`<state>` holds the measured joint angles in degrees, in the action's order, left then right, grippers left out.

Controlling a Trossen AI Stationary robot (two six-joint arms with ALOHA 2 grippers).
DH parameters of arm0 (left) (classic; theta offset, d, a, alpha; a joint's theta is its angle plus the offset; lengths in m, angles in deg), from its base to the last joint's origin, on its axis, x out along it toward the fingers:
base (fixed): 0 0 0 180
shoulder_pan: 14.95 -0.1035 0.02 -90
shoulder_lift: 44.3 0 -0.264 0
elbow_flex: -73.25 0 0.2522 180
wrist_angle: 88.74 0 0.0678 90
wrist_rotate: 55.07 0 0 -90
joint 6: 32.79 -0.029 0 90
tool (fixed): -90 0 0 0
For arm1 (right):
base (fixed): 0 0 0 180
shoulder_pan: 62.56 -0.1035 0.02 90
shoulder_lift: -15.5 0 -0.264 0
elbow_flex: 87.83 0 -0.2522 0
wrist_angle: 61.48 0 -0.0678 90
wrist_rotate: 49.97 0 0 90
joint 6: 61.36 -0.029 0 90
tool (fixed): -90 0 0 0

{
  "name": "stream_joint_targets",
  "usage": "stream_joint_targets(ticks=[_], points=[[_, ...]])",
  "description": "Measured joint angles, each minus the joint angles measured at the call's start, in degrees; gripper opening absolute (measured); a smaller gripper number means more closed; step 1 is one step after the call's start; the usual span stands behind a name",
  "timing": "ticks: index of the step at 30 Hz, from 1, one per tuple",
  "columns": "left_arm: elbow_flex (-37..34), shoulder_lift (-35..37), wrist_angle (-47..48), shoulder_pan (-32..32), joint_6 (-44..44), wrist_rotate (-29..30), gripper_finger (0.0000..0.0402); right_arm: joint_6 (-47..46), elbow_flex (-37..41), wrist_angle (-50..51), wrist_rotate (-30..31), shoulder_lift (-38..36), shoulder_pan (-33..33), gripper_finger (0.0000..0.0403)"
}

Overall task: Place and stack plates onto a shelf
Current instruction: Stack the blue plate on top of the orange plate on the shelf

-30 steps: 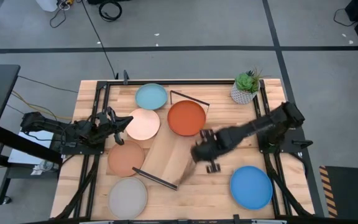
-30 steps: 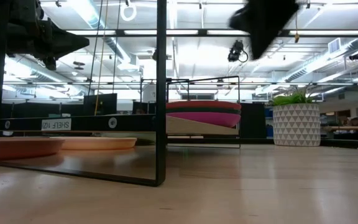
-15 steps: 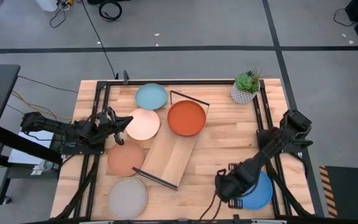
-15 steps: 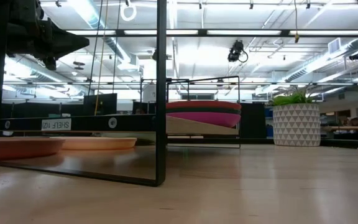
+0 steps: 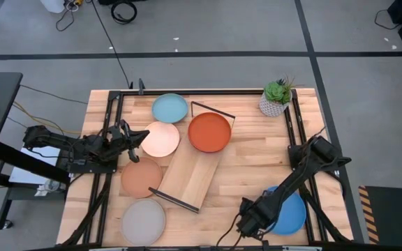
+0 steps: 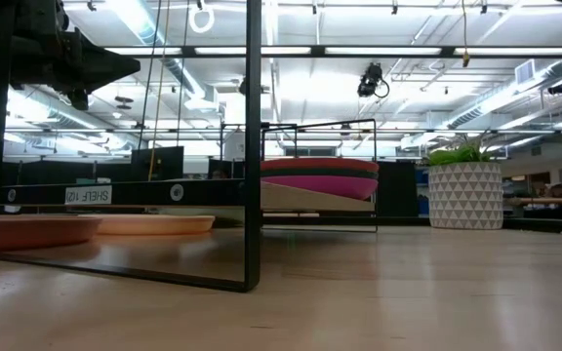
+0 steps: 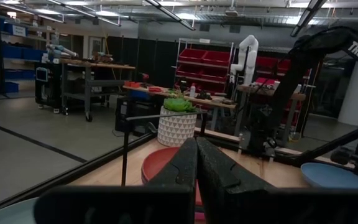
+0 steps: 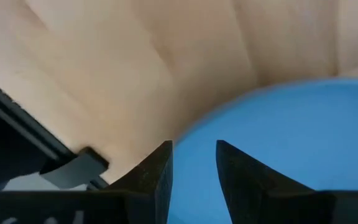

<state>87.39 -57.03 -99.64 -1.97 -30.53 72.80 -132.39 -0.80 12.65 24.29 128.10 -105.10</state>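
Note:
The light-wood shelf (image 5: 187,174) lies slantwise mid-table. The orange plate (image 5: 209,132) sits on its far end, stacked above the magenta plate (image 6: 320,184). Light blue (image 5: 169,108), cream (image 5: 160,139), tan (image 5: 142,178) and grey (image 5: 144,220) plates lie flat on the table, left of the shelf. The bright blue plate (image 5: 288,213) lies near the table's near right corner. My right gripper (image 5: 247,222) is open and hangs low over that plate's left rim (image 8: 229,118), pointing down. My left gripper (image 5: 144,136) is shut and waits beside the cream plate. A dark teal plate shows between the orange and magenta plates. My right gripper (image 8: 193,165) comes from above with its fingers (image 8: 160,171) standing over the bright blue plate's left rim. I cannot tell whether they touch it. The plate lies flat on the table.
A white plant pot (image 5: 274,101) stands at the far right corner. Black frame rails (image 5: 300,139) run along the table's left and right sides. The shelf's black wire end frame (image 6: 252,146) rises close before the low camera. Bare tabletop lies between shelf and blue plate.
My right gripper has swung from beside the shelf's middle toward the near edge and down, ending over the blue plate's left rim. It has left the low view. The plates and the shelf have stayed where they were.

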Motion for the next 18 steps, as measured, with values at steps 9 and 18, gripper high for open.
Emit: stream_joint_targets(ticks=[9, 18], points=[[-0.02, 0.0, 0.03, 0.0, -0.01, 0.0, 0.0009, -8.29, -0.4, -0.26, -1.83, 0.79, -0.24, 0.0131], [0.01, 0.0, 0.03, 0.0, 0.0, -0.01, 0.0009, -9.03, 1.23, -5.37, 0.01, 0.77, -0.56, 0.013]])
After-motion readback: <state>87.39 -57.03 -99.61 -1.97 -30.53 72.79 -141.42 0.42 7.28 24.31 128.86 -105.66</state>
